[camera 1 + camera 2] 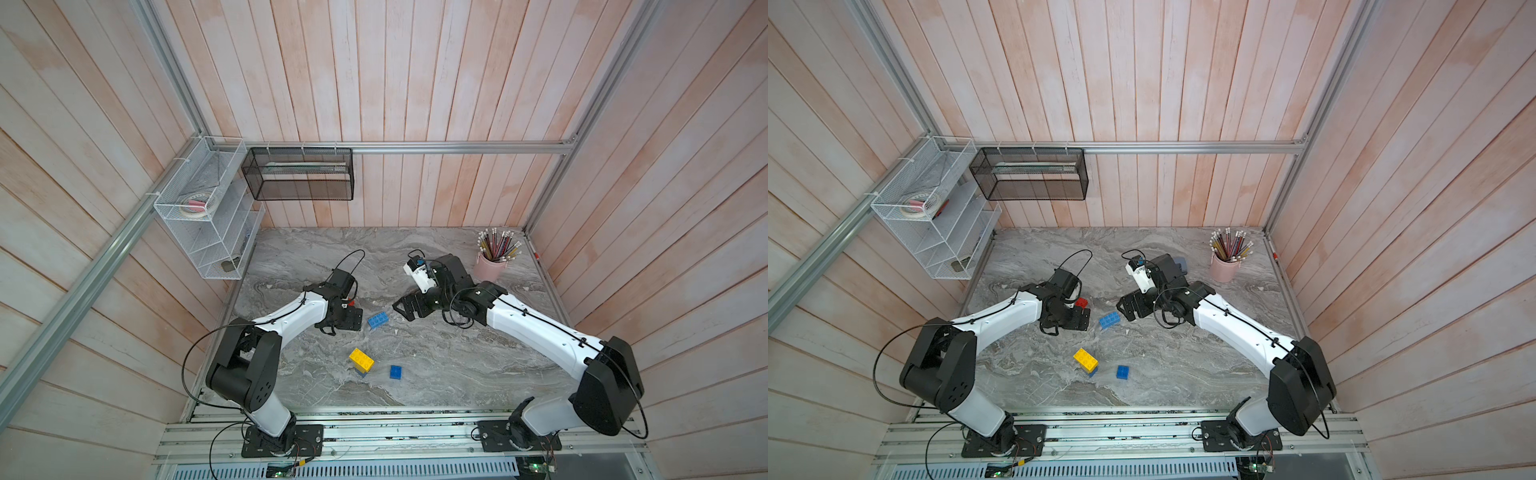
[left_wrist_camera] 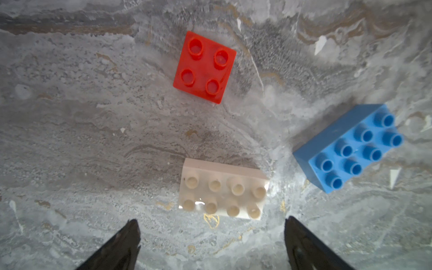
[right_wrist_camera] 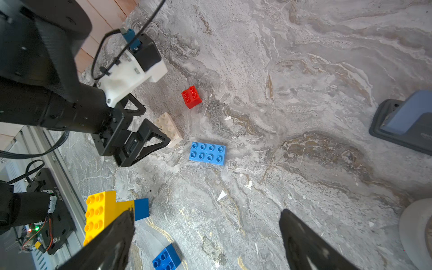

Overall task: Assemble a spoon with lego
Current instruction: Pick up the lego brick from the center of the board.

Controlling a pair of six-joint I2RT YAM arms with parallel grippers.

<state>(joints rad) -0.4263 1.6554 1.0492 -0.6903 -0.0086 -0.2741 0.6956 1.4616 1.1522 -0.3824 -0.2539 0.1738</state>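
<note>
Loose lego bricks lie on the marble table (image 1: 457,374). A light blue long brick (image 1: 378,321) (image 2: 348,149) sits between both arms. In the left wrist view my open left gripper (image 2: 211,224) hovers just short of a white long brick (image 2: 223,189), with a red square brick (image 2: 204,67) beyond it. My right gripper (image 3: 208,215) is open over bare table, apart from every brick. A yellow brick (image 1: 361,359) sits joined on a blue one near the front, beside a small dark blue brick (image 1: 395,372). The spoon is not in view as a whole.
A grey-blue hole punch (image 3: 402,124) stands behind the right arm. A pink cup of pencils (image 1: 492,266) is at the back right. A white wire rack (image 1: 203,208) and a black mesh basket (image 1: 299,174) hang on the back left walls.
</note>
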